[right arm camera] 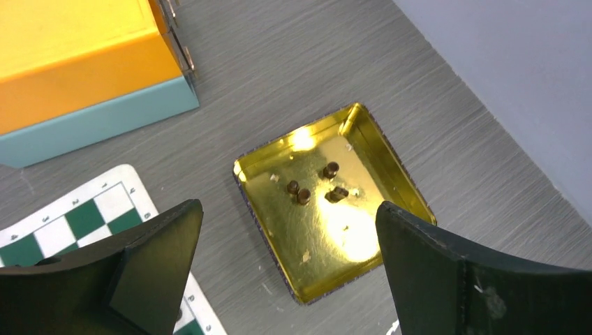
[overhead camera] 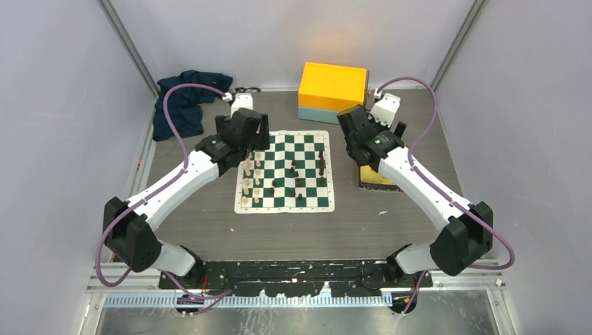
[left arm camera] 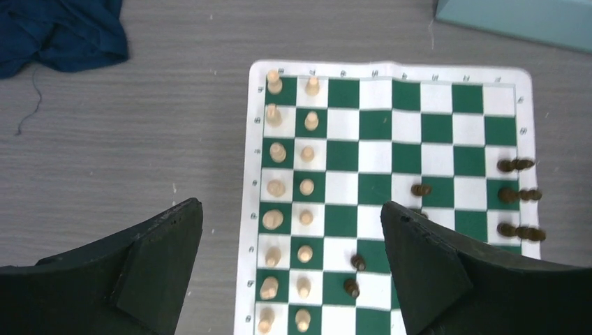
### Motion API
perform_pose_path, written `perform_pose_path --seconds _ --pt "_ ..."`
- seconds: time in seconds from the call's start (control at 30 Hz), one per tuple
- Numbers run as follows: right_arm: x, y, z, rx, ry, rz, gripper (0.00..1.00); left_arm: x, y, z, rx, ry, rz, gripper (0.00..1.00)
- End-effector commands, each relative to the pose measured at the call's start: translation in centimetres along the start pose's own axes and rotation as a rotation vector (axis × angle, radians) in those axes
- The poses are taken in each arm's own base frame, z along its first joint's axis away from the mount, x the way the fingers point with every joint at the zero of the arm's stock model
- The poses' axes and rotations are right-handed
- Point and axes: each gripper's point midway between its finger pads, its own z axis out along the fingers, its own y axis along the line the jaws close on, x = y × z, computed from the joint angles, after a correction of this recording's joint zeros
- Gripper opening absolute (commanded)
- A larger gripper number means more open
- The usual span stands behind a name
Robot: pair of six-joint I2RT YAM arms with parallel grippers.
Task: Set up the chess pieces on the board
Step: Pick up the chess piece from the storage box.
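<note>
left gripper (left arm camera: 290, 209): its two black fingers (left arm camera: 153, 265) fill the lower corners of its wrist view. jaws spread wide, nothing between them. right gripper (right arm camera: 287, 209): same condition, jaws at full spread, empty.

board (left arm camera: 375, 124): lies flat on the grey table (left arm camera: 139, 139), directly beneath the left gripper and running on ahead of it. its cream border starts just inside the finger at the left of that view.

cream pieces (left arm camera: 307, 187): two files of eight, upright, on the two columns nearest that finger, from under the gripper out to the board's far edge.

dark pieces (left arm camera: 519, 165): spread toward the opposite finger. three groups sit on the outermost columns beyond its tip, one piece just ahead of the tip, two more between the fingers, close to that same finger. whether all are upright cannot be told, as the view is blurred.

gold tray (right arm camera: 363, 241): on the table below the gap of the right gripper, clear of both fingers. tray pieces (right arm camera: 331, 169): four small dark ones, loose, grouped in its far half.

orange and teal box (right arm camera: 77, 63): ahead of the right gripper, off to the left of its wrist view, apart from the tray. a corner of the board shows beside the finger on that side.

blue cloth (left arm camera: 56, 28): ahead and left of the left gripper, off the board.
</note>
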Motion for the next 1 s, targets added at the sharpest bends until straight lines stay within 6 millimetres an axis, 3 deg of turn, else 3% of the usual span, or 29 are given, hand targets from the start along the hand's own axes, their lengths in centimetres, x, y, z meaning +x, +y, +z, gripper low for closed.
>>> perform_pose_path --seconds 0.0,0.17,0.37,0.57,0.8,0.97 --pt "-1.7 -0.6 -2.3 -0.069 0.007 0.173 0.99 -2.1 0.7 -3.9 0.053 0.014 -0.01 1.0" --pt "-2.5 -1.8 -2.5 -0.058 -0.013 0.244 0.82 -0.5 1.6 -5.8 0.082 0.086 0.031 1.0" --pt "3.0 -4.8 1.8 0.105 0.223 0.198 0.77 0.6 2.2 -7.4 0.113 0.13 0.052 0.99" --pt "5.9 -7.0 4.9 0.144 0.318 0.268 0.65 1.4 2.2 -7.4 0.123 0.157 0.067 0.99" --pt "7.3 -5.4 6.7 0.13 0.384 0.251 0.55 1.8 2.4 -7.3 0.119 0.165 0.089 0.99" --pt "8.1 -4.5 7.7 0.131 0.398 0.257 0.54 1.9 2.6 -7.4 0.117 0.161 0.1 0.98"
